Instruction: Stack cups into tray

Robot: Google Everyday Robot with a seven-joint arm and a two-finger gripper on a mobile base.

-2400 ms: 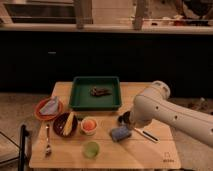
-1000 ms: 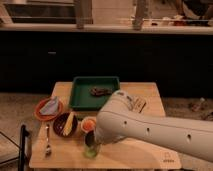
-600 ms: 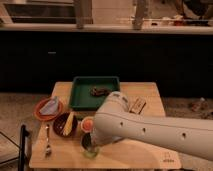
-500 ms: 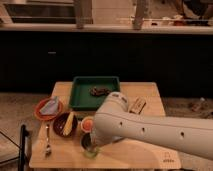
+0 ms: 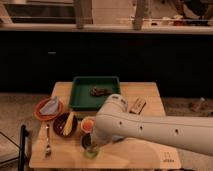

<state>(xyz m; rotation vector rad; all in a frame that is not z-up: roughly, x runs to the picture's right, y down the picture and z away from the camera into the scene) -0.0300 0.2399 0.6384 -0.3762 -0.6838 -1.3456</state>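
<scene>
The robot's white arm (image 5: 150, 131) swept in from the right edge and covered part of the middle and right of the wooden table (image 5: 145, 92). Its gripper (image 5: 91, 148) was well above the table, at the green cup (image 5: 90, 152), but the bulk of the arm hid nearly all of it. Whether it was closed around the cup or merely over it could not be told.

Only the lower rim of the green cup showed, near the table's front edge. Just behind it, close to the arm, stood a small round cup (image 5: 87, 124) with an orange-looking inside; its right side was cut off by the arm, and its material was hard to make out.

The dark green tray (image 5: 77, 95) sat at the back middle of the table, well apart from both cups. Something dark and lumpy (image 5: 99, 91) lay inside it, too indistinct to name.

To the left were an orange plate (image 5: 40, 111) with a bluish cloth (image 5: 50, 105) on it, a dark brown bowl (image 5: 61, 129) holding something yellow (image 5: 69, 123), and a spoon (image 5: 47, 142) lying near the left edge. A brownish packet (image 5: 137, 105) showed just above the arm, on the right.
</scene>
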